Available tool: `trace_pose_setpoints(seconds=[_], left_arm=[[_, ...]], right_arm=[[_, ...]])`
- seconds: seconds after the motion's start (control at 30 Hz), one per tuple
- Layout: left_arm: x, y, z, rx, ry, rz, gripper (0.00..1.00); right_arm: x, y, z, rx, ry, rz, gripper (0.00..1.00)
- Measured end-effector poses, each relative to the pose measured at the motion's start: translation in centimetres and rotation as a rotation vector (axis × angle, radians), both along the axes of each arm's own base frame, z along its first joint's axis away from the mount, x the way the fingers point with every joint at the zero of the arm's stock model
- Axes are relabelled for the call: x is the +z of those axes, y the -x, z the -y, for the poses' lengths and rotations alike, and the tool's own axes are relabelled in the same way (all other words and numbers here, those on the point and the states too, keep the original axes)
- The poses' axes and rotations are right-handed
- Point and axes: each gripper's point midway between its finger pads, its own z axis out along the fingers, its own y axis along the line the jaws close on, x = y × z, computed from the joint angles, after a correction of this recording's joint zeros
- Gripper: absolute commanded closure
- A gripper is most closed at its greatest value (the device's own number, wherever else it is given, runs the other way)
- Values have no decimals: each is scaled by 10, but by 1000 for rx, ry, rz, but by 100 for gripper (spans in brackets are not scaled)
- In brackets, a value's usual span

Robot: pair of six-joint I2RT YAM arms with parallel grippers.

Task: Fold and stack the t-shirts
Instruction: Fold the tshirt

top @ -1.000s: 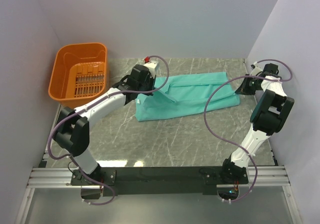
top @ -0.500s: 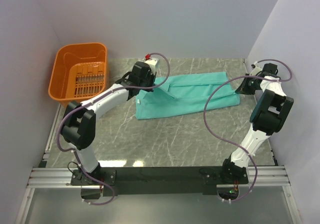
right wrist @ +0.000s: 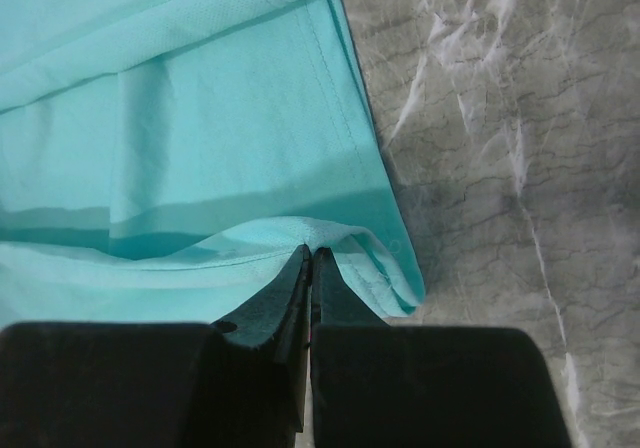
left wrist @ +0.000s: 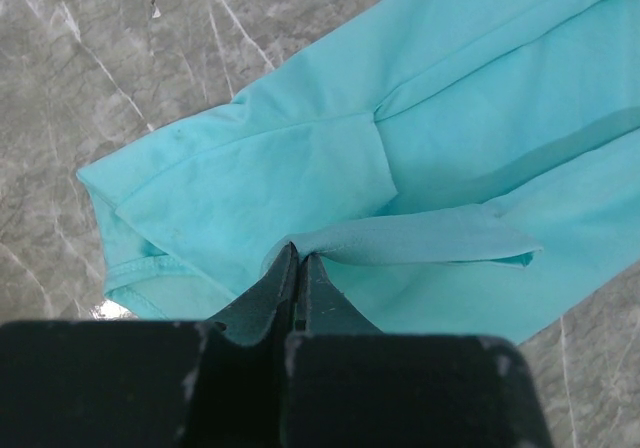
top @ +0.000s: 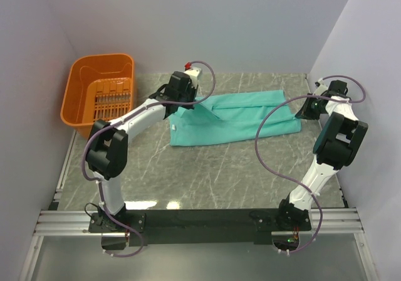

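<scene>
A teal t-shirt (top: 241, 118) lies folded into a long band across the far middle of the marble table. My left gripper (top: 195, 103) is shut on the t-shirt's upper left part, pinching a fold (left wrist: 400, 240) lifted off the cloth below. My right gripper (top: 302, 112) is shut on the shirt's right end, nipping the hemmed edge (right wrist: 330, 236) just above the table. In both wrist views the black jaws are pressed together with teal cloth at their tips.
An orange plastic basket (top: 84, 115) stands at the far left, beside the left arm. Grey walls close in at the back and both sides. Bare marble (top: 213, 174) spreads between the shirt and the arm bases.
The left arm has swung its gripper toward the back, carrying the pinched fold of the shirt with it. The right arm has stayed still.
</scene>
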Motion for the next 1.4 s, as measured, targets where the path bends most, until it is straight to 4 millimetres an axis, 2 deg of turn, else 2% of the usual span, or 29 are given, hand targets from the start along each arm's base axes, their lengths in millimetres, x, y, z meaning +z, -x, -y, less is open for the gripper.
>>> trace_pose_setpoints(seconds=[0.27,0.6,0.73,1.07,1.4], left_arm=[[-12,-12,-6,21,-9,-15,99],[-5,-42,4,16,-5,22,99],[-9,-52,7,17,-8,25,99],[-29,-65,-3,40,-29,-13,99],[-55,-74,-16,68,-48,-56,99]], right_arm=[[-3,0,1,-10,2,-10,100],[-4,-1,4,-20,15,-11,100],[-4,-1,4,-22,17,-12,100],[-6,-1,3,-28,14,-18,100],[-22,-10,-7,-10,11,-44,100]])
